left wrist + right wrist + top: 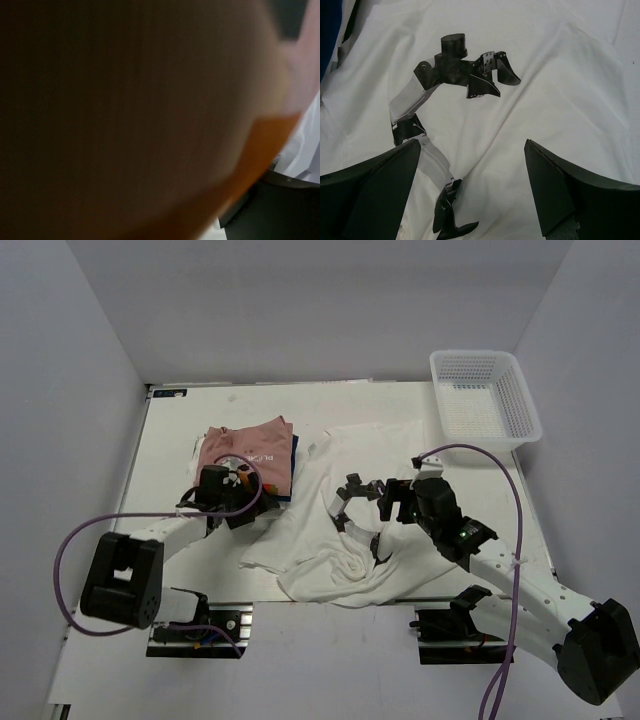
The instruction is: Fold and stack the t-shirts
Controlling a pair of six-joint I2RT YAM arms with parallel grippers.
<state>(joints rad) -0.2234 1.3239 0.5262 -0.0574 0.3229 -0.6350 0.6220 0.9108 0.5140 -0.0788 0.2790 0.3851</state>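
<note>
A large white t-shirt [340, 555] lies crumpled across the middle of the table, with a black and white robot-arm print [455, 75] on it. My right gripper [471, 150] is open and empty, its jaws wide apart just above the shirt beside the print; it also shows in the top view [392, 508]. A stack of folded shirts sits at the left, with a pink one [250, 445] on top and a dark blue edge [292, 455] below. My left gripper [235, 480] is at the stack's near edge. Blurred dark and orange cloth [270, 145] fills its wrist view and hides its left jaw.
A white plastic mesh basket [485, 395] stands at the back right corner. Grey walls close in the table on three sides. Purple cables loop from both arms near the front edge.
</note>
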